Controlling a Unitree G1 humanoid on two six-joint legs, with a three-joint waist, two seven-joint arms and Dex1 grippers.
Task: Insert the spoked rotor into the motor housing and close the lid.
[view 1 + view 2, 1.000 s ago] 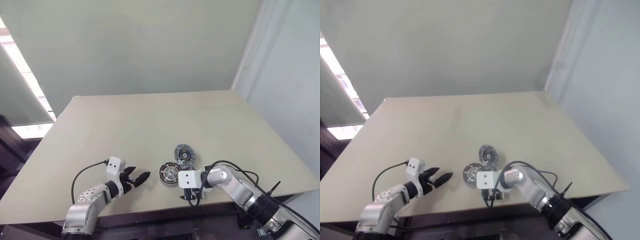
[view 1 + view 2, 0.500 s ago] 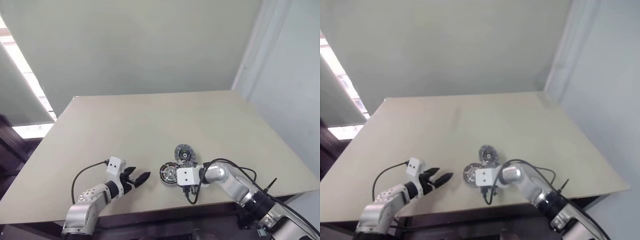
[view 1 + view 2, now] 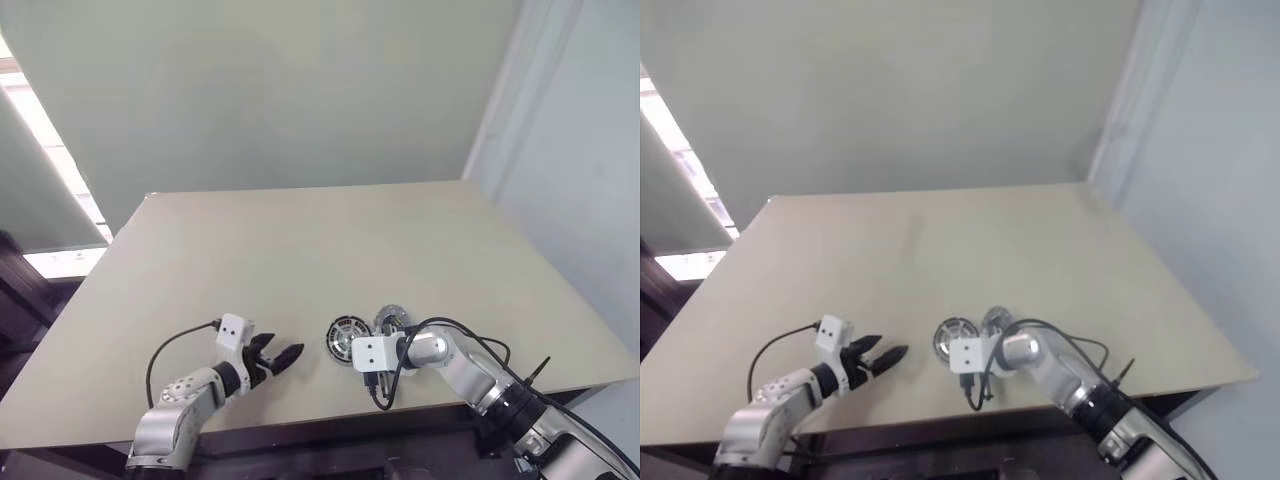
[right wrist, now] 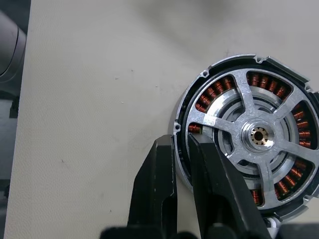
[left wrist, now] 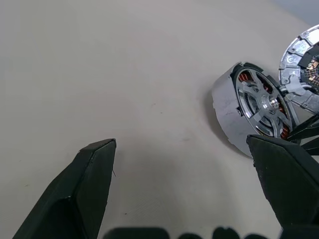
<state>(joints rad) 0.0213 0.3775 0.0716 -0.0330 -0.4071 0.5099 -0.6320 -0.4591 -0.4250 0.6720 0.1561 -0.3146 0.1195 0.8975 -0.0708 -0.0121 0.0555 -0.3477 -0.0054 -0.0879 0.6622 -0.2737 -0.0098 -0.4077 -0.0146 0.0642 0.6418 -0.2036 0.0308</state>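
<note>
The motor housing (image 4: 249,134) is a round part with a silver wall and a spoked silver face, with copper windings showing between the spokes. It is tipped up on edge near the table's front (image 3: 347,336). My right gripper (image 4: 180,142) is shut on its rim, one finger outside and one inside. The lid (image 3: 392,320), a grey disc with a segmented ring (image 5: 299,47), stands tilted just behind and to the right of the housing. I cannot tell the spoked rotor apart as a piece of its own. My left gripper (image 3: 282,355) stands open a hand's width left of the housing, holding nothing.
The tan table (image 3: 300,250) stretches bare behind the parts. Its front edge (image 3: 300,420) runs close below both grippers. A black cable (image 3: 385,392) loops off the right wrist. A pale wall stands behind and to the right.
The right gripper's fingers have closed on the housing's rim and the housing has tipped up. The lid has shifted nearer and to the right, against the housing. The left arm has kept still.
</note>
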